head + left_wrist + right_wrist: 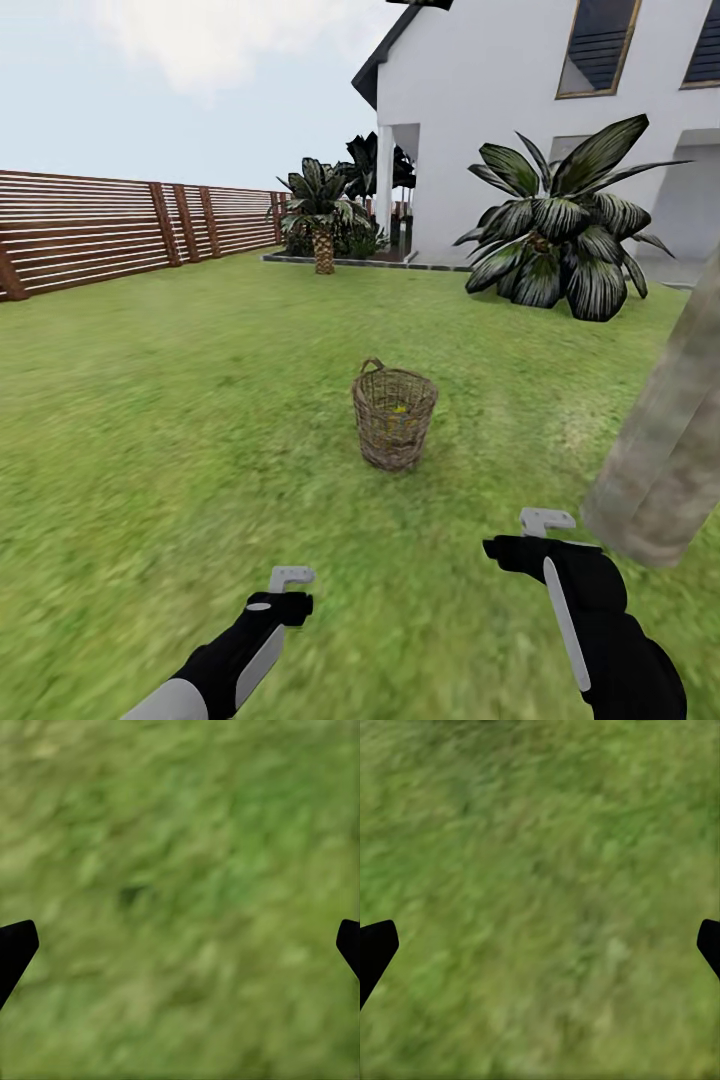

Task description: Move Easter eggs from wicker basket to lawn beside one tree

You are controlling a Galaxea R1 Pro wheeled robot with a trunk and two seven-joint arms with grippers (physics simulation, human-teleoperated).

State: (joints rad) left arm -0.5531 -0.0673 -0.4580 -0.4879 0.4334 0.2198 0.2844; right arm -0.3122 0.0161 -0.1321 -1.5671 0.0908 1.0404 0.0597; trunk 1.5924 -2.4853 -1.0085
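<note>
Head view: the wicker basket (394, 417) stands upright on the lawn (150, 420), something yellow (probably eggs) inside. Nearer than the basket, the left end effector (289, 578) and right end effector (546, 521) hang spread open and empty, ready to reach. The tree (665, 440) rises right of the basket.

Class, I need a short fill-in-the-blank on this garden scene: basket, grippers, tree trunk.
1. The wicker basket stands on the ____.
2. Both grippers, left gripper and right gripper, have their jaws ____.
3. The tree trunk stands nearer the ____ gripper.
4. Something ____ shows inside the basket.

Missing words: lawn; open; right; yellow
</note>
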